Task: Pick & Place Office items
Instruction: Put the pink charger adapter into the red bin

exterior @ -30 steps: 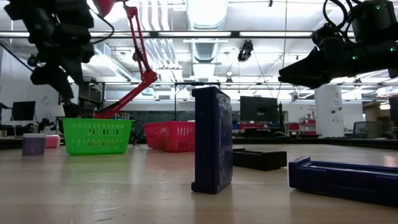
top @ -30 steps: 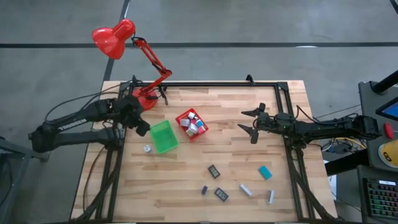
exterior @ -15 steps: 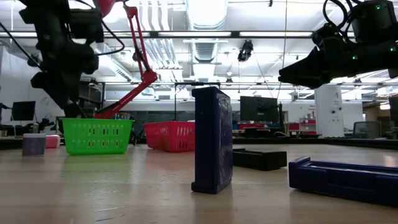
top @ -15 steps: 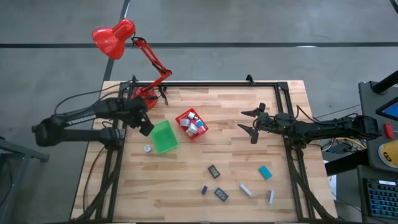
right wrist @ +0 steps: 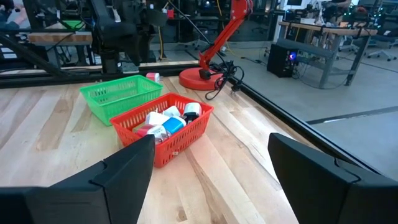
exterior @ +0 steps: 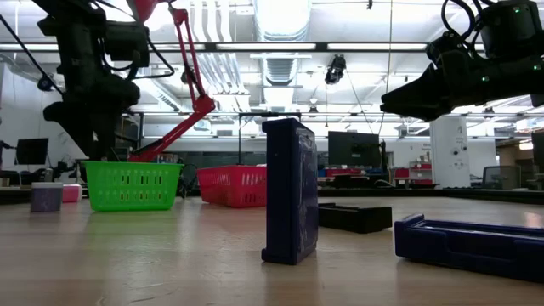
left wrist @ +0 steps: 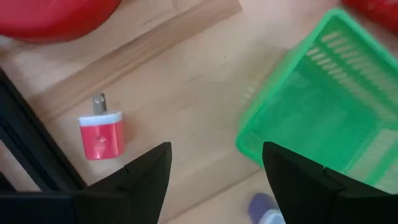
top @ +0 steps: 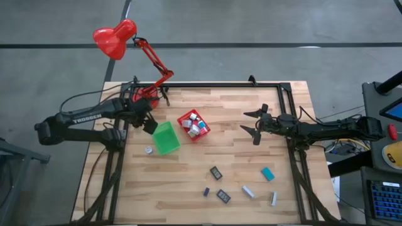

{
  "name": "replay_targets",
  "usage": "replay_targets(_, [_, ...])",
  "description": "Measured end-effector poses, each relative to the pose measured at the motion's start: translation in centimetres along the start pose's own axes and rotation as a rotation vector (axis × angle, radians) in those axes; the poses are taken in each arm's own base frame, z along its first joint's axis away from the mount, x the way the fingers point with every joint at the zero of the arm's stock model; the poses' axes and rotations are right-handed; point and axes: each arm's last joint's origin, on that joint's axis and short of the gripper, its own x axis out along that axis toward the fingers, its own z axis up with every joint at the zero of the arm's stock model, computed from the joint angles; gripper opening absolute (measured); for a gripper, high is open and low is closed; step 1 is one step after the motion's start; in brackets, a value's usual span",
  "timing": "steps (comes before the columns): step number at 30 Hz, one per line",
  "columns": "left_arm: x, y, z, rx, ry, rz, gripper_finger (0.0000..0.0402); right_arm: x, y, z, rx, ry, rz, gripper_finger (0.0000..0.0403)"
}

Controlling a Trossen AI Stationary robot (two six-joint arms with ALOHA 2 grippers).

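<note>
From above: shows the left gripper [top: 149, 124] still just off the far-left side of the green square plastic bin [top: 165, 138], close to the red desk lamp's base [top: 146, 96]. Jaws wide, nothing held. Finds the right gripper [top: 251, 123] where it was, over the right half of the desk, spread and empty. Shows the red square plastic bin [top: 193, 125] already holding several small pieces. Leaves six loose office items untouched toward the near-right corner, among them a teal block [top: 268, 174].

At desk height: shows the left arm now drawn more upright behind the green bin, and a dark blue upright block [exterior: 291, 191] standing unchanged.

Left wrist: looks down between open fingers onto a small red-and-white plug-like item [left wrist: 102, 135] lying near the green bin, not in it. Probably means lining up the next pick.

Right wrist: faces both bins past open, empty fingers. Looks like waiting.
</note>
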Motion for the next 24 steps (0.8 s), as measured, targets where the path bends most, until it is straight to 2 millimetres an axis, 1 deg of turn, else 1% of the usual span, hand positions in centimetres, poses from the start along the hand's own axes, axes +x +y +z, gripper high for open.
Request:
replay_targets(3, [-0.3,-0.1,0.1,-0.002,-0.004,-0.004,0.0257,0.0,0.0,0.0,0.000,0.000,0.000,0.0304])
replay_targets(6, [-0.5,0.2,-0.1,0.117,0.025,0.017,0.0257,0.0,0.0,0.0,0.000,0.000,0.000,0.0300])
replay_targets(7, [-0.6,0.3,-0.2,0.132,0.044,0.028,0.0257,0.0,0.0,0.0,0.000,0.000,0.000,0.0299])
replay_targets(12, [-0.6,1.3,-1.0,0.040,0.166,0.114,0.0257,0.0,0.0,0.0,0.000,0.000,0.000,0.0298])
replay_targets(17, [-0.3,1.5,-0.3,0.042,0.114,0.149,0.0256,0.0,0.0,0.0,0.000,0.003,0.000,0.0306])
replay_targets(21, [0.1,1.9,0.6,-0.016,0.083,0.182,0.0256,0.0,0.0,0.0,-0.001,0.005,0.000,0.0311])
replay_targets(24, [0.7,2.4,1.4,-0.008,0.108,0.197,0.0254,0.0,0.0,0.0,-0.001,0.005,0.000,0.0311])
